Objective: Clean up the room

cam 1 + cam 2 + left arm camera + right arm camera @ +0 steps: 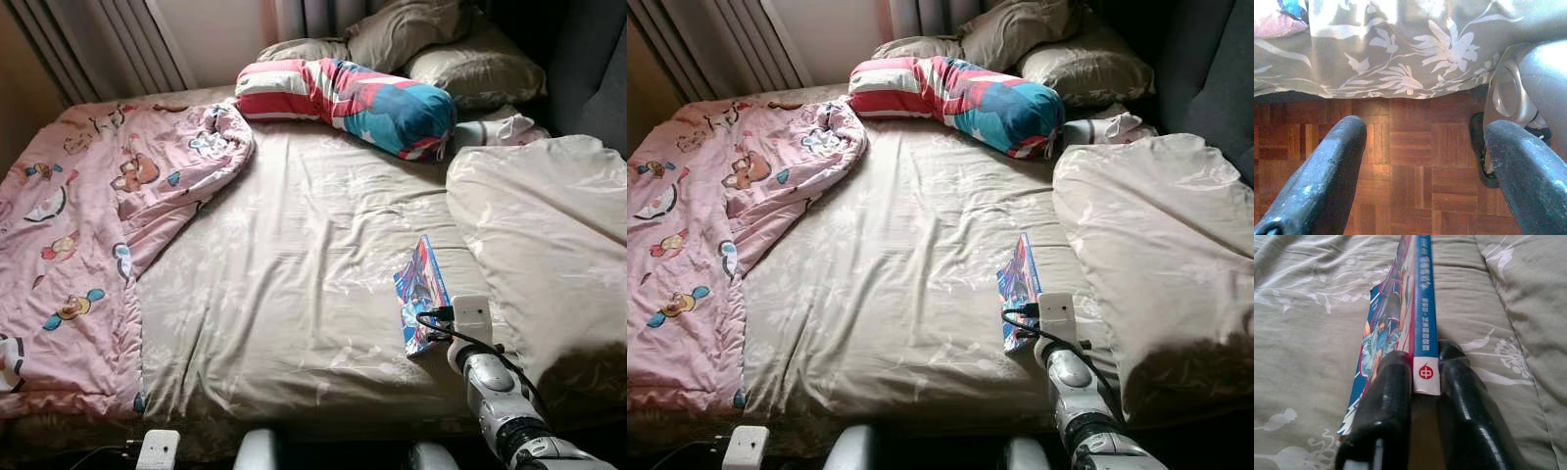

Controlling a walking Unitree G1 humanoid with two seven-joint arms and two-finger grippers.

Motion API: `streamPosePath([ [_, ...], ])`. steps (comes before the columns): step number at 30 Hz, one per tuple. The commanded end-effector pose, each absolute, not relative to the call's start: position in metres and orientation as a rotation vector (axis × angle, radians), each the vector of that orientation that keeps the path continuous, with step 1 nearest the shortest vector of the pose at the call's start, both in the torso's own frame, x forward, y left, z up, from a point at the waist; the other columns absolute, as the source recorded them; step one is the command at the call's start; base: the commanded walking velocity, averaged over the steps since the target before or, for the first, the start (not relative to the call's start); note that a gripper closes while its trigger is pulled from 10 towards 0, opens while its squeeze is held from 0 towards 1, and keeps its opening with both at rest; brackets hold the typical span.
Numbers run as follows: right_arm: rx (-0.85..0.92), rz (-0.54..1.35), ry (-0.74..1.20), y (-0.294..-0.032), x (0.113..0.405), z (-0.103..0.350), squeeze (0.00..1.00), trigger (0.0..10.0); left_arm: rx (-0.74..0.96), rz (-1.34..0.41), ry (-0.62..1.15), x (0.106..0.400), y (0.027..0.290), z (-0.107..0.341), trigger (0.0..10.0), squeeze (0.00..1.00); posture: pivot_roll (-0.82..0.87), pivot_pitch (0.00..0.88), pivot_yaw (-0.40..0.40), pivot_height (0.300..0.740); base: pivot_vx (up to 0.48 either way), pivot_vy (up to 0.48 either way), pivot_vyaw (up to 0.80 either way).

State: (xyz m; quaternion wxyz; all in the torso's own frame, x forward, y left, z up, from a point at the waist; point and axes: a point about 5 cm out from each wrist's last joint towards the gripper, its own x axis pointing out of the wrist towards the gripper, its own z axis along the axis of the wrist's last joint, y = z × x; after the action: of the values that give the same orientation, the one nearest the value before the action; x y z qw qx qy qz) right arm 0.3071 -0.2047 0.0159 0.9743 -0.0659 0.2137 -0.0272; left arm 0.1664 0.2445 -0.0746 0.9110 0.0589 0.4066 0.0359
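Note:
A thin blue comic book [420,290] is held up on edge over the beige floral bed sheet [294,284] near the right front of the bed. My right gripper [1426,377] is shut on the book's near end, its two black fingers [1388,401] pinching the blue spine [1426,308] on either side. In the eye views the right arm [495,387] reaches up from the bed's front edge to the book [1019,284]. My left gripper [1425,147] hangs open below the bed edge, above the parquet floor [1410,171], holding nothing.
A pink cartoon blanket [88,225] covers the bed's left side. A red, white and blue bolster [343,98] and beige pillows [470,59] lie at the head. A bunched beige duvet [549,245] fills the right side. The white box [157,448] at the front left is part of my left arm.

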Motion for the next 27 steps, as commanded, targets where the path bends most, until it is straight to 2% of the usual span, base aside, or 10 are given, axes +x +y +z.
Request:
streamPosePath([
  [1,-0.142,-0.054,0.43,-0.203,0.308,0.017,0.51,10.0,0.145,0.061,0.853,0.163,0.246,-0.076,10.0,0.0,0.0,0.083,0.13,0.631,0.0,0.0,0.0],
  [7,-0.159,-0.123,0.395,-0.215,0.312,0.024,0.44,10.0,0.14,0.059,0.832,0.164,0.247,-0.074,10.0,0.0,0.0,0.08,0.13,0.631,0.0,0.0,0.0],
  [9,-0.169,-0.154,0.386,-0.22,0.313,0.027,0.19,10.0,0.138,0.058,0.827,0.164,0.247,-0.074,10.0,0.0,0.0,0.08,0.13,0.631,0.0,0.0,0.0],
  [10,-0.169,-0.165,0.381,-0.222,0.313,0.028,0.0,10.0,0.137,0.058,0.826,0.164,0.247,-0.074,10.0,0.0,0.0,0.08,0.13,0.631,0.0,0.0,0.0],
  [16,-0.175,-0.242,0.365,-0.234,0.312,0.031,0.0,10.0,0.133,0.054,0.83,0.162,0.246,-0.075,10.0,0.0,0.0,0.079,0.129,0.631,0.0,0.0,0.0],
  [21,-0.176,-0.247,0.371,-0.234,0.311,0.03,0.0,10.0,0.131,0.051,0.835,0.159,0.244,-0.077,10.0,0.0,-0.01,0.078,0.128,0.631,0.0,0.0,0.0],
  [23,-0.177,-0.243,0.372,-0.233,0.31,0.029,0.0,10.0,0.13,0.05,0.837,0.158,0.243,-0.078,10.0,0.0,-0.01,0.077,0.126,0.631,0.0,0.0,0.0],
  [27,-0.135,-0.142,0.349,-0.213,0.309,0.024,0.0,10.0,0.126,0.053,0.846,0.157,0.241,-0.079,10.0,0.0,-0.01,0.07,0.116,0.631,0.0,0.0,0.0],
])
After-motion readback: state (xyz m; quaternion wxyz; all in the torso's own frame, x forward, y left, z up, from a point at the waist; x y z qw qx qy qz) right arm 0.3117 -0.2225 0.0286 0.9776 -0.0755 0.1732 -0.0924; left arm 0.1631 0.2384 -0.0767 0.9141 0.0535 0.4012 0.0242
